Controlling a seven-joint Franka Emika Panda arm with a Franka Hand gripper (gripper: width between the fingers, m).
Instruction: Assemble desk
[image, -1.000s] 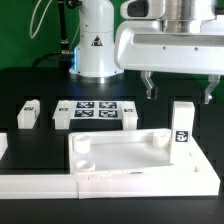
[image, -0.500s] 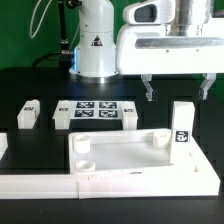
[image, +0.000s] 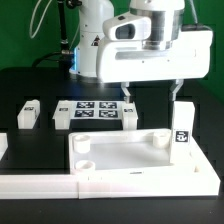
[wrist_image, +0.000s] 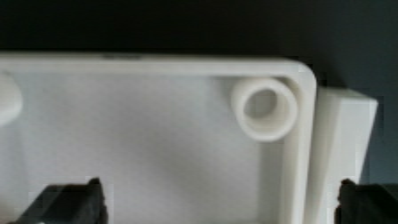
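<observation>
The white desk top (image: 130, 155) lies rim up at the front of the table. One square white leg (image: 181, 125) stands upright at its near corner on the exterior view's right. Another leg (image: 27, 114) lies on the table at the exterior view's left. My gripper (image: 152, 96) hangs open and empty above the back of the desk top, just left of the upright leg in the exterior view. The wrist view shows the desk top (wrist_image: 143, 130), a round corner socket (wrist_image: 270, 105) and a white border strip beside the rim, with my gripper (wrist_image: 222, 205) spread wide.
The marker board (image: 95, 112) lies behind the desk top. Low white border strips (image: 35, 181) run along the front left. The robot's white base (image: 97, 45) stands at the back.
My gripper has moved toward the exterior view's left, from above the upright leg to above the desk top's back edge. It stays open. The parts have not moved.
</observation>
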